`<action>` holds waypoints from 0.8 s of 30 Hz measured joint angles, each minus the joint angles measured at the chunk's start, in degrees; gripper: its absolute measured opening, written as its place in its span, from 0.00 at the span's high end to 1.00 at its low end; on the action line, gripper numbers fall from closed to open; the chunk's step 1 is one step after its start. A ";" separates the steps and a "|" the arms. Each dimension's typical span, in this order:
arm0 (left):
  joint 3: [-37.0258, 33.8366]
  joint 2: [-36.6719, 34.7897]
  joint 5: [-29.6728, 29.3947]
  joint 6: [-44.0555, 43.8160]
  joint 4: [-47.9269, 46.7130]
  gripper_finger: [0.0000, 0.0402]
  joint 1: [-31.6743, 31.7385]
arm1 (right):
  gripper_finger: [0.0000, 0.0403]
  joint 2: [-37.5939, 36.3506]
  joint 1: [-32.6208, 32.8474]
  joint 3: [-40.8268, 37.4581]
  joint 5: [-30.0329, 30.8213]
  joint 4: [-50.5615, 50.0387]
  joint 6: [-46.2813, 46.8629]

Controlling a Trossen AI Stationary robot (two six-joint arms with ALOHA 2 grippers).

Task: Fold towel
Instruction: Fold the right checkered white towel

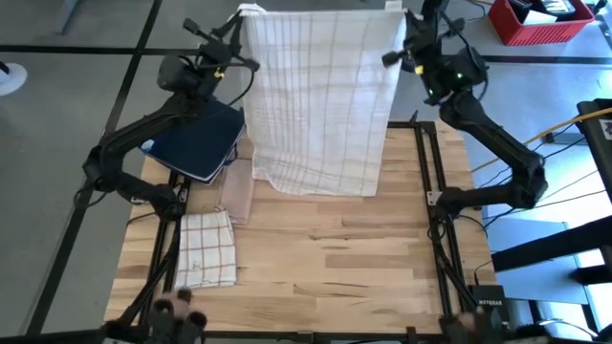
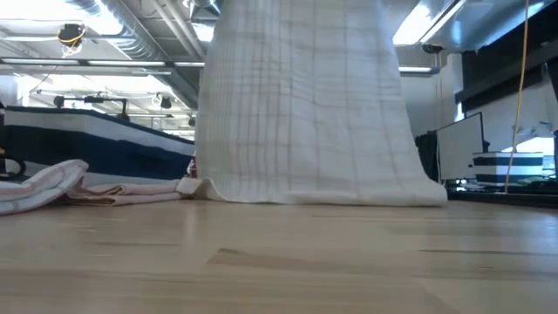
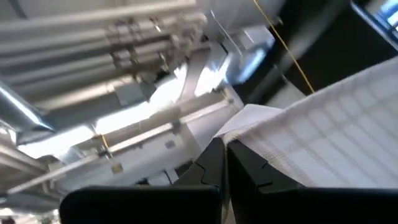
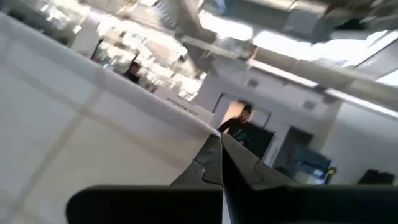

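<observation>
A white towel with a thin checked pattern [image 1: 320,96] hangs spread between my two grippers, high over the table's far part. Its lower edge [image 2: 318,194] rests on the wooden table. My left gripper [image 1: 245,17] is shut on the towel's upper left corner. My right gripper [image 1: 394,11] is shut on the upper right corner. In the low view the towel [image 2: 301,96] stands as a wide curtain; both grippers are above that picture. My left gripper pinches the towel's upper left corner [image 3: 239,127] between its two fingers; the cloth runs off taut toward the other arm and hangs below. My right gripper pinches the upper right corner [image 4: 208,132] between its two shut fingers; the top edge [image 4: 124,93] is drawn straight.
A second, folded checked towel [image 1: 207,248] lies near the table's left near corner. A dark blue flat object [image 1: 196,141] lies at the far left, with tan cloth [image 1: 236,191] beside it. A red crate [image 1: 540,19] stands beyond the table's far right.
</observation>
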 joint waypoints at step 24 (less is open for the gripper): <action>24.43 -1.56 22.37 -17.69 -28.26 1.00 -14.61 | 1.00 4.22 11.30 48.45 -2.56 -44.47 7.67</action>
